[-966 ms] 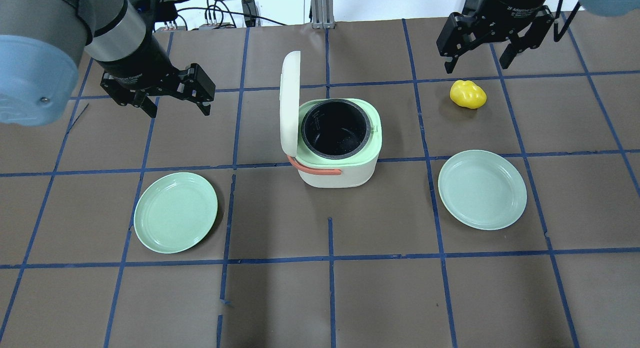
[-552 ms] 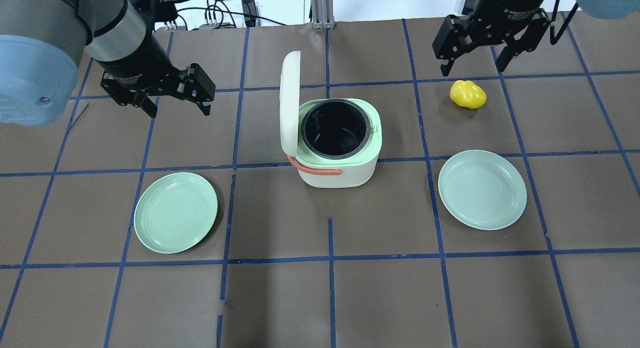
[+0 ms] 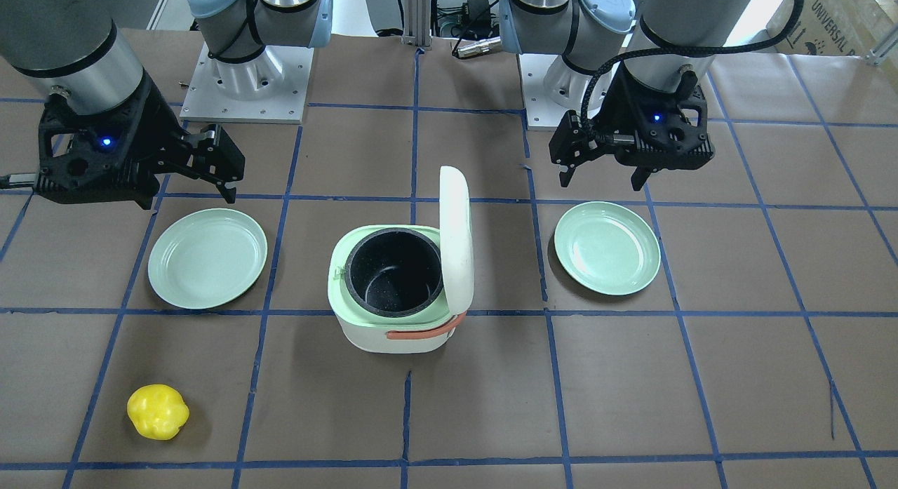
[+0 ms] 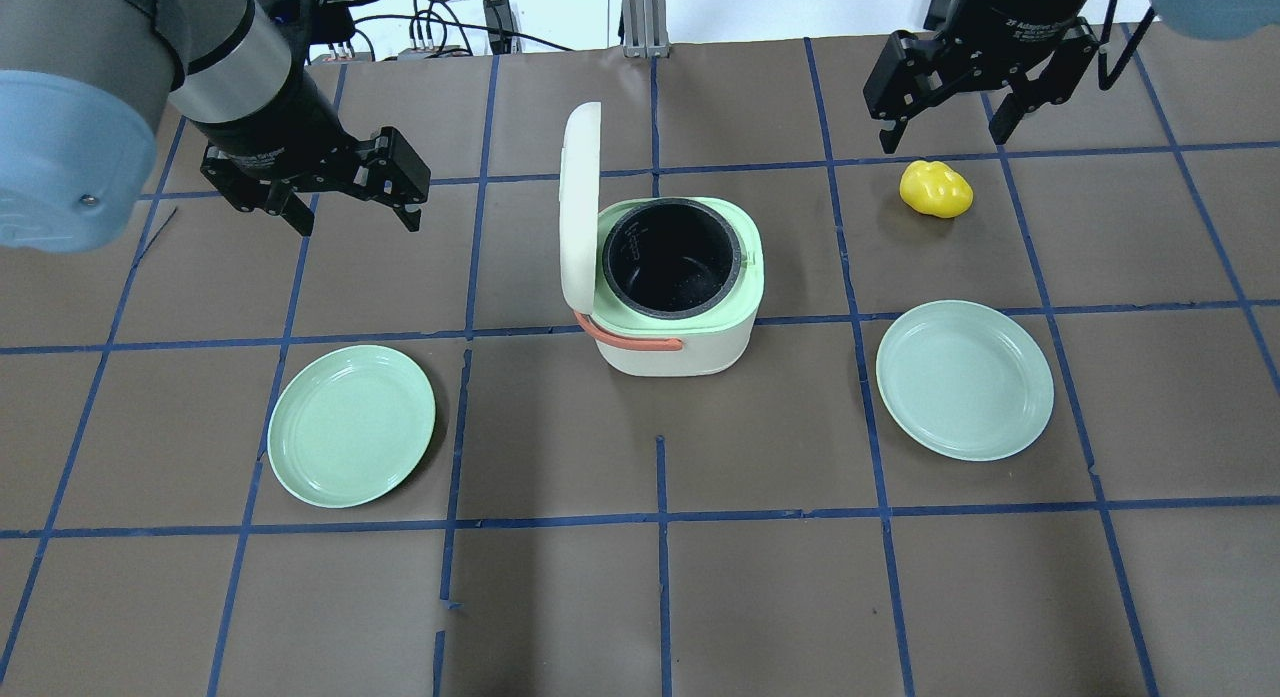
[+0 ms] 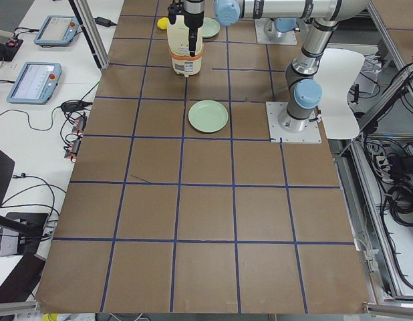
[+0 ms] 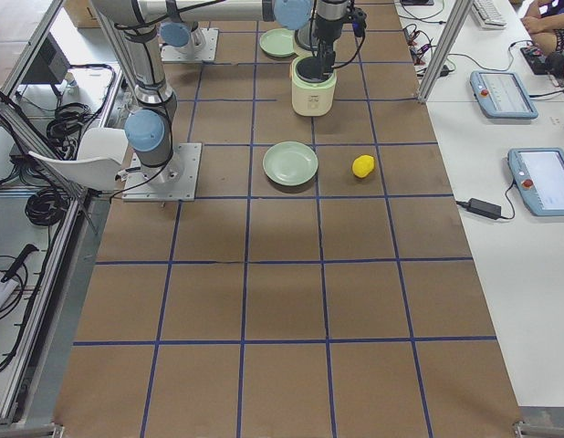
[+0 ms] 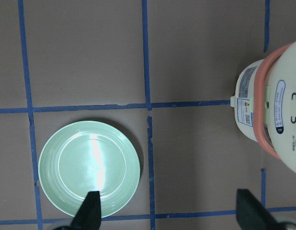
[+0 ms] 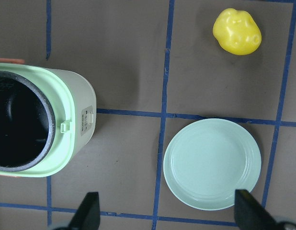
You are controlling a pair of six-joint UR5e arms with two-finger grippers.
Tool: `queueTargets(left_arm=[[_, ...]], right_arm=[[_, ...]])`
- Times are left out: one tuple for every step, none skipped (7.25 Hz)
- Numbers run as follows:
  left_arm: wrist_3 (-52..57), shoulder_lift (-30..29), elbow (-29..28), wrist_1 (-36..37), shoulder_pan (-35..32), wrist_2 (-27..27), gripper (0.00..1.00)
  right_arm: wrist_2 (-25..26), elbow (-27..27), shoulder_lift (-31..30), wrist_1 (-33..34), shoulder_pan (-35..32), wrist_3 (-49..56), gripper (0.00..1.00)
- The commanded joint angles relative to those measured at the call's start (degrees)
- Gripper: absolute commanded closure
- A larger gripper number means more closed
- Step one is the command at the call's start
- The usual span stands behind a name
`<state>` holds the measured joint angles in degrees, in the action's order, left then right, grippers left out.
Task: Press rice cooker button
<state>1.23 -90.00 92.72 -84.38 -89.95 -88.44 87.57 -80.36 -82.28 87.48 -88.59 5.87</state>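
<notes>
Legend: my two arms, seen from overhead and from the front. My left arm (image 4: pixel 225 72) comes in from the left side of the overhead view, and its wrist is turned straight down. My left gripper (image 4: pixel 356 220) hangs from that wrist with its jaws spread wide. Its two dark fingertips (image 7: pixel 89 211) show well apart at the lower edge of the left wrist view. My right arm (image 4: pixel 1020 2) comes in at the upper right, with its wrist likewise vertical. My right gripper (image 4: pixel 943 139) points down with jaws equally wide. A blue light glows on each wrist housing (image 3: pixel 656 117). Both grippers hang free in the air.
</notes>
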Motion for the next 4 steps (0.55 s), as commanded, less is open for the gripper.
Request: queueTargets(left_arm=[[0.0,0.0,0.0,0.0,0.0,0.0,0.00],[0.0,0.0,0.0,0.0,0.0,-0.1,0.00],[0.0,0.0,0.0,0.0,0.0,0.0,0.00],[0.0,0.0,0.0,0.0,0.0,0.0,0.00]], right_arm=[[0.0,-0.2,0.0,0.0,0.0,0.1,0.00],[0.0,-0.2,0.0,0.2,0.0,0.2,0.00],[0.1,-0.2,0.2,0.3,0.0,0.1,0.00],[0.0,-0.2,0.1,0.3,0.0,0.1,0.00]])
